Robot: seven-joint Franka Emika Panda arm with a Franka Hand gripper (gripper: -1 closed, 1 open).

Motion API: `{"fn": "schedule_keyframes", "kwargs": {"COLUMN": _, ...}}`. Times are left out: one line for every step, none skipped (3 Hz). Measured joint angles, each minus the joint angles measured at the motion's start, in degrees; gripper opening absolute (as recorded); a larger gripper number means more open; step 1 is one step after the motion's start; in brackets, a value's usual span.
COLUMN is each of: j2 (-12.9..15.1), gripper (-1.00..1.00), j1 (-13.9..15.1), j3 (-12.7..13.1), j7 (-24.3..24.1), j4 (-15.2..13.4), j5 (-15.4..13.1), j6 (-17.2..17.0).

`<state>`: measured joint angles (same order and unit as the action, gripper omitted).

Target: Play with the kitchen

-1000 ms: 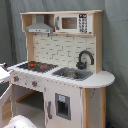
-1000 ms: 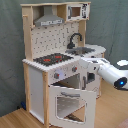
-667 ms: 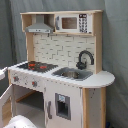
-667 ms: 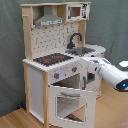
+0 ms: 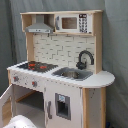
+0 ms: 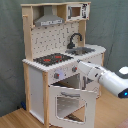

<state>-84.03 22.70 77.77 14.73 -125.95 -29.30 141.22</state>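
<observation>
In the second exterior view the white arm reaches in from four o'clock, its far end pointing toward ten o'clock. The gripper is hidden. In the first exterior view a white rounded part shows at seven o'clock.

Kitchen upright against grey curtain. Hood at 11 o'clock, hob at 9, tap at 3 beside sink.

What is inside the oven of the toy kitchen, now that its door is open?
In the second exterior view the windowed oven door hangs open under the hob. The cavity looks dark and nothing shows in it; the open door covers its lower part.
</observation>
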Motion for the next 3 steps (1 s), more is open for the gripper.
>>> {"fn": "schedule_keyframes", "kwargs": {"j2": -0.2, "gripper": 1.00, "j1": 1.1, "j3": 2.1, "j7": -6.7, "j4": 2.4, "j5": -0.1, "j6": 0.0}}
{"fn": "schedule_keyframes", "kwargs": {"j2": -0.4, "gripper": 1.00, "j1": 2.4, "j3": 3.4, "j7": -12.4, "j4": 5.3, "j5": -0.1, "j6": 0.0}}
{"fn": "schedule_keyframes", "kwargs": {"j2": -0.5, "gripper": 1.00, "j1": 3.7, "j3": 4.0, "j7": -18.0, "j4": 9.3, "j5": -0.1, "j6": 0.0}}
